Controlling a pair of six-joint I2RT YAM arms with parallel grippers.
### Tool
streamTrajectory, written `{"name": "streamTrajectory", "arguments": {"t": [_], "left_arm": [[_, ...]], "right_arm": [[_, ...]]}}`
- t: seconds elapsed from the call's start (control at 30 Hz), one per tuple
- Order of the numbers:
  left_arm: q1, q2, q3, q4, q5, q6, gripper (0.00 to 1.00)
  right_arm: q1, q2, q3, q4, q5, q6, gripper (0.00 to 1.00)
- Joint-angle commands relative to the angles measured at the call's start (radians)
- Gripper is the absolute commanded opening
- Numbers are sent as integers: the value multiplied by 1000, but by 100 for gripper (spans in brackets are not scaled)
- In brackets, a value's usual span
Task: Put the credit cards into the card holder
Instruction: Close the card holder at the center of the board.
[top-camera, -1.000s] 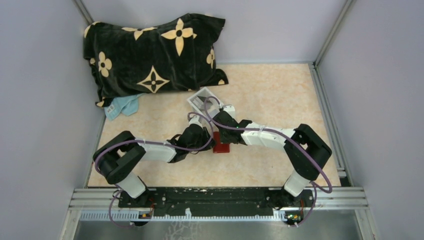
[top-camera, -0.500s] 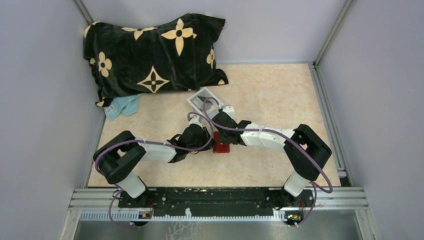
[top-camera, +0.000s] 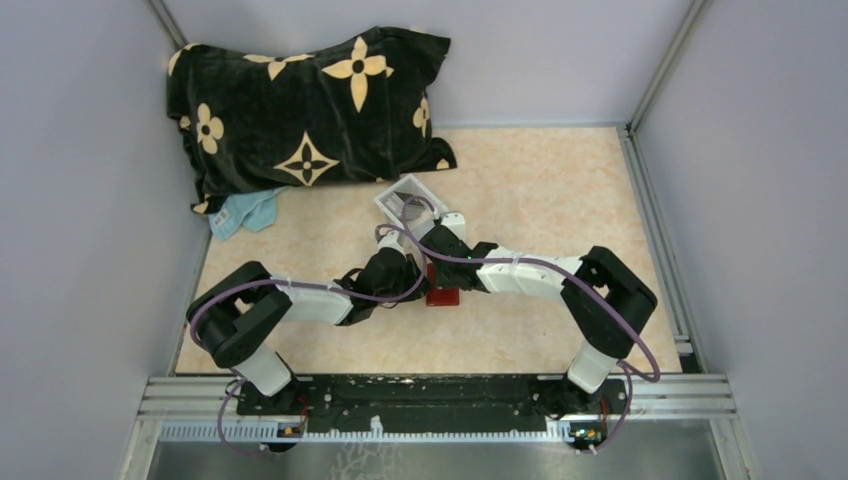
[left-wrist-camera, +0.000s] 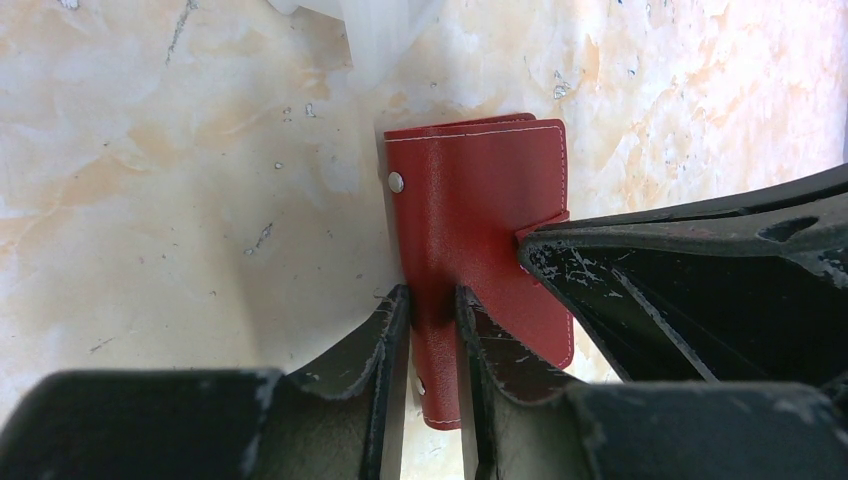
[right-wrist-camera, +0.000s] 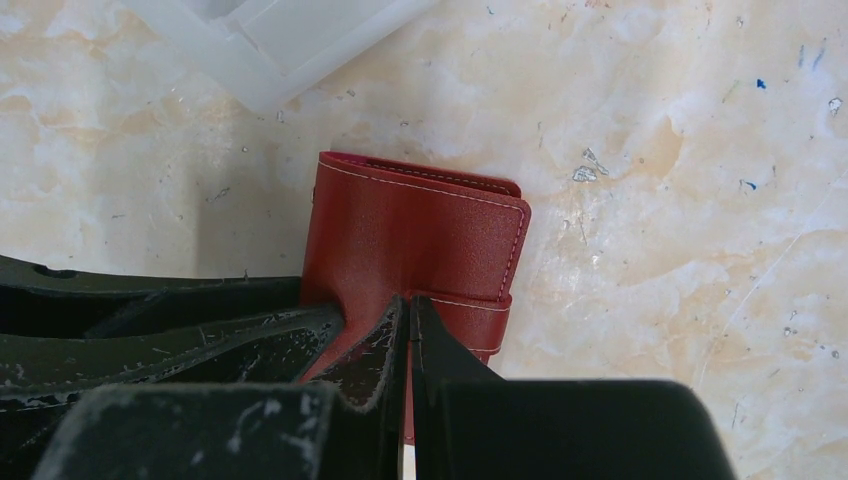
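Observation:
The red card holder (top-camera: 445, 292) lies closed on the table between my two grippers. In the left wrist view the left gripper (left-wrist-camera: 432, 305) is partly open at the near left edge of the holder (left-wrist-camera: 480, 200), close to its snap stud. In the right wrist view the right gripper (right-wrist-camera: 408, 310) is shut on the closing strap at the right edge of the holder (right-wrist-camera: 415, 225). The right fingers (left-wrist-camera: 680, 260) reach the strap from the right in the left wrist view. No credit cards show; the holder's inner face is hidden.
A small white plastic tray (top-camera: 405, 197) stands just beyond the holder, and its corner shows in the right wrist view (right-wrist-camera: 270, 40). A black flowered pillow (top-camera: 310, 110) and a light blue cloth (top-camera: 245, 212) lie at the back left. Frame rails run along the right edge.
The right arm has shifted slightly to the left, toward the holder. The left arm and the holder have stayed in place.

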Motion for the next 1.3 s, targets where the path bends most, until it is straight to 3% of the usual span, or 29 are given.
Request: {"name": "streamTrajectory", "arguments": {"t": [0.0,0.37,1.27], "left_arm": [[-3,22,-21,-46,26,3,28],[-3,31,-25,-42,25,1,28],[-2,42,-19,-32,37,2,27]], "right_arm": [[19,13,3,-29,12,7,0],[19,-69,1,-67,80,1,0],[22,-22,3,-33,31,7,0]]}}
